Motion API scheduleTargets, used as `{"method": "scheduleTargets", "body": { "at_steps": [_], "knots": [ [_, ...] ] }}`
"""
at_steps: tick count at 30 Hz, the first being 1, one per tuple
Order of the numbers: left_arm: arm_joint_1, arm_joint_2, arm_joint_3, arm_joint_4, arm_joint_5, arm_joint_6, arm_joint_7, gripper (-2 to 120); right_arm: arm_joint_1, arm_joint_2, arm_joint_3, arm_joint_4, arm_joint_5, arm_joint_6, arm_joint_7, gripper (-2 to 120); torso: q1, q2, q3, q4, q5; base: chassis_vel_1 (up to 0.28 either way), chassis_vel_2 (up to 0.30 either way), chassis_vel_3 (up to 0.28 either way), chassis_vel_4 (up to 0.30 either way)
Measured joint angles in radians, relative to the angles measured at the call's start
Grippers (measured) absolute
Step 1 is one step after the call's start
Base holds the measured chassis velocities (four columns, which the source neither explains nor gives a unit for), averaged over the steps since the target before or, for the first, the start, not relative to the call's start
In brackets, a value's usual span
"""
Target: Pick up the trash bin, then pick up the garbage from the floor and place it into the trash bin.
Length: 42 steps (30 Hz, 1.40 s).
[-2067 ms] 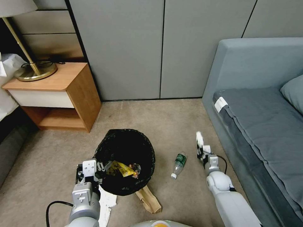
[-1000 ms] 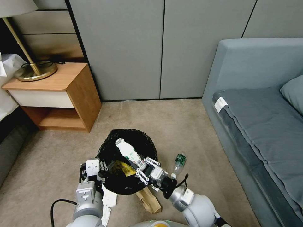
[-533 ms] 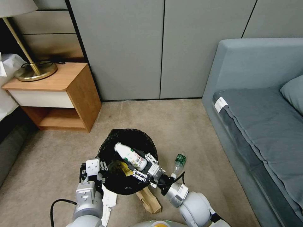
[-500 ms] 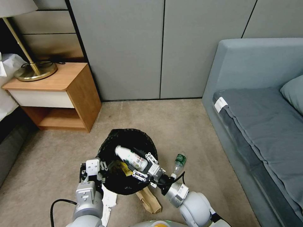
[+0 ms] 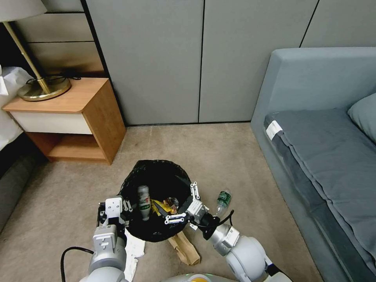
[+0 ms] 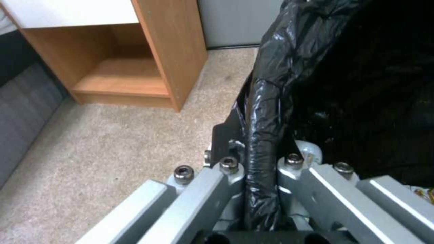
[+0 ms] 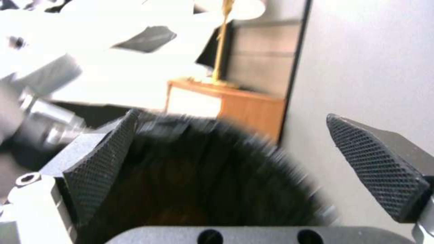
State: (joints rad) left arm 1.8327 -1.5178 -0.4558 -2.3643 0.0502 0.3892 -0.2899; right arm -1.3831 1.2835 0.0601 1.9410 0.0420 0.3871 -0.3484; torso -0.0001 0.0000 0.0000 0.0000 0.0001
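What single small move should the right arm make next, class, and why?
Probably lift the right gripper clear of the trash bin: its jaws are open, the small white bottle lies inside, and the clear plastic bottle remains on the carpet.

One bin (image 5: 156, 235), two bottles (image 5: 143, 197).

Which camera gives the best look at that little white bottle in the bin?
The head view: the small white bottle lies inside the trash bin, near the open right tool. The left wrist view catches just a pale end of the bottle, the right wrist view no bottle.
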Motion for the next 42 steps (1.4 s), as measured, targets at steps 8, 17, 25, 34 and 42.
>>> {"method": "scheduleTargets", "body": {
  "at_steps": [8, 17, 25, 34, 42],
  "knots": [
    [-0.004, 0.022, -0.023, 0.008, -0.015, 0.005, 0.0, 0, -0.06, -0.045, 0.098, 0.211, 0.027, -0.068, 0.153, 100, 0.0, 0.0, 0.0, 0.0, -0.0001, 0.0, 0.0, 0.0, 0.0],
    [-0.008, 0.035, -0.04, 0.014, -0.03, 0.005, 0.0, 0, -0.212, -0.021, 0.24, 0.308, -0.002, -0.157, 0.398, 100, 0.0, 0.0, 0.0, -0.0001, 0.0, 0.0, 0.0, 0.0, 0.0],
    [-0.008, 0.044, -0.049, 0.01, -0.043, 0.005, -0.001, 0, -0.3, -0.009, 0.289, 0.294, 0.005, -0.247, 0.471, 100, 0.0, 0.0, 0.0, 0.0, 0.0, 0.0, 0.0, 0.0, 0.0],
    [-0.002, 0.042, -0.048, -0.008, -0.045, 0.004, -0.002, 0, -0.135, -0.1, 0.254, 0.322, 0.247, -0.623, 0.577, 100, 0.0, 0.0, 0.0, -0.0003, 0.0001, 0.0, 0.0, 0.0, 0.0],
    [0.007, 0.021, -0.04, -0.017, -0.033, 0.002, -0.002, 0, 0.098, -0.287, 0.195, 0.174, 0.654, -0.998, 0.602, 100, 0.0, 0.0, 0.0, 0.0001, 0.0001, 0.0, 0.0, 0.0, 0.0]
  ]
}}
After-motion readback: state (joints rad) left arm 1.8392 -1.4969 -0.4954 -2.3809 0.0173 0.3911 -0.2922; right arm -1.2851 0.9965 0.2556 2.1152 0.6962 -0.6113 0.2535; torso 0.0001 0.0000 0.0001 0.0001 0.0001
